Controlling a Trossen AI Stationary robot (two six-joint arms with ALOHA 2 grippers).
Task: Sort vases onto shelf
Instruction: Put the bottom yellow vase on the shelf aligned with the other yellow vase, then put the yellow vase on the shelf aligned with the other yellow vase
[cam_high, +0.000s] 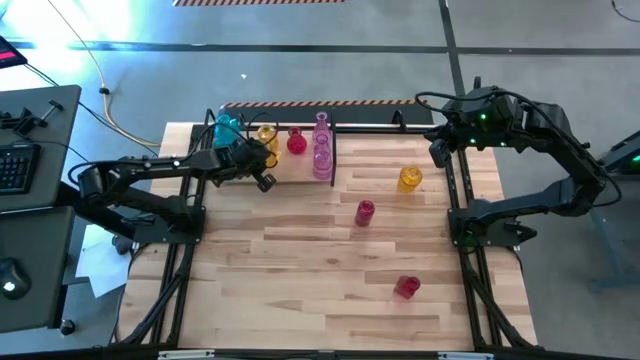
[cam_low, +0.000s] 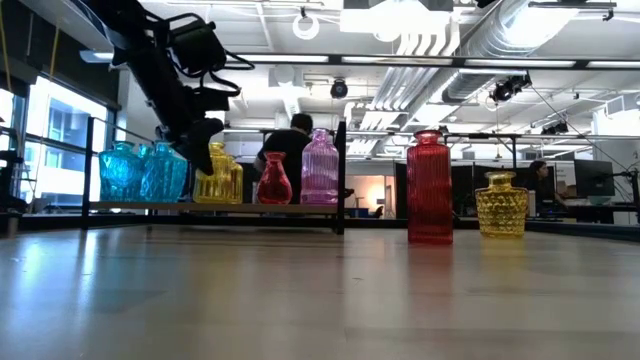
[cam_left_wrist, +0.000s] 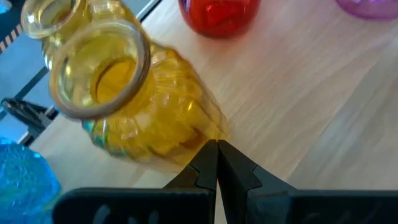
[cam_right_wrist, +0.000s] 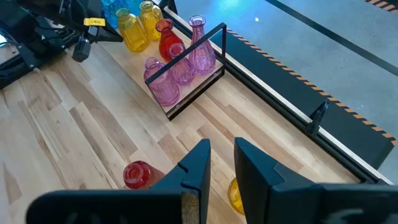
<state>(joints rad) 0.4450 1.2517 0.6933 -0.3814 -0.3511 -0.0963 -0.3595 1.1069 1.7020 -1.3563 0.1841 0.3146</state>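
The shelf (cam_high: 331, 150) stands at the table's far left with cyan vases (cam_high: 228, 128), yellow vases (cam_high: 266, 134), a red vase (cam_high: 296, 143) and pink vases (cam_high: 321, 150) upright on its plank. My left gripper (cam_high: 258, 153), shut, is at the shelf's near side, its tips (cam_left_wrist: 216, 149) right at the lower body of a ribbed yellow vase (cam_left_wrist: 130, 99). My right gripper (cam_right_wrist: 222, 163) is open and empty, hovering over the table's far right. Three loose vases stand on the tabletop: yellow (cam_high: 410, 178), pink-red (cam_high: 365, 212) and red (cam_high: 406, 287). My left gripper's shut fingertips (cam_left_wrist: 208, 152) lie right beside the lower body (cam_left_wrist: 180, 140) of the ribbed yellow vase, coming slanting down from the shelf's near side. I cannot tell whether they touch it. The vase stands upright on the shelf's plank.
Black rods (cam_right_wrist: 186, 50) frame the shelf's right end and top. In the low view the tall red vase (cam_low: 430, 188) and a squat yellow vase (cam_low: 501, 205) stand to the right of the shelf (cam_low: 341, 180). Bare wood (cam_high: 300, 270) spans the table's middle and near side. People sit in the room behind.
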